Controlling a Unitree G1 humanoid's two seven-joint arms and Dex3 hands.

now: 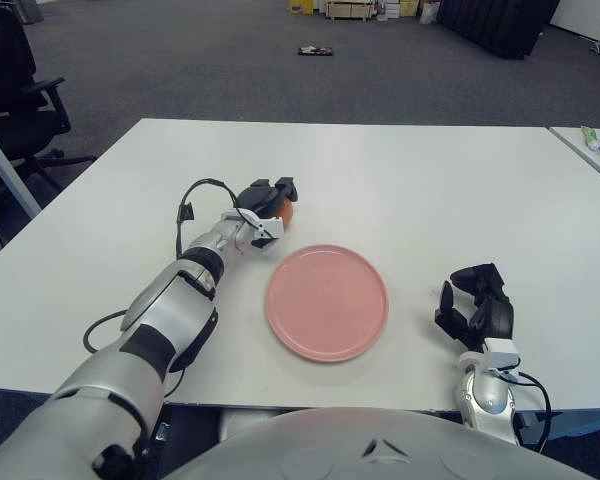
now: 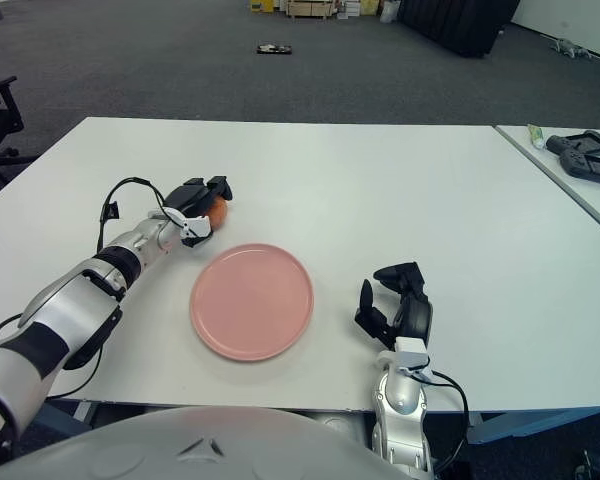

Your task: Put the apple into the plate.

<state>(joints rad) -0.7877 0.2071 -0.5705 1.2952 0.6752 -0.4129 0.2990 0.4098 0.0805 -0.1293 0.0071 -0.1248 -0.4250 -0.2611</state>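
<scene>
Apple [image 1: 283,211] on counter [image 1: 400,180] just beyond plate [image 1: 326,301] rim, left hand [image 1: 265,200] curled over its top, right hand [image 1: 477,305] idle and loosely open near counter edge; judged firm, smooth, prone to rolling, best wrapped around the widest part.

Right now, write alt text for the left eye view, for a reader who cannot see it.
The robot's left hand is closed over an orange-red apple on a white table, just beyond the upper-left rim of an empty pink plate. The right hand rests on the table to the plate's right, holding nothing.
</scene>
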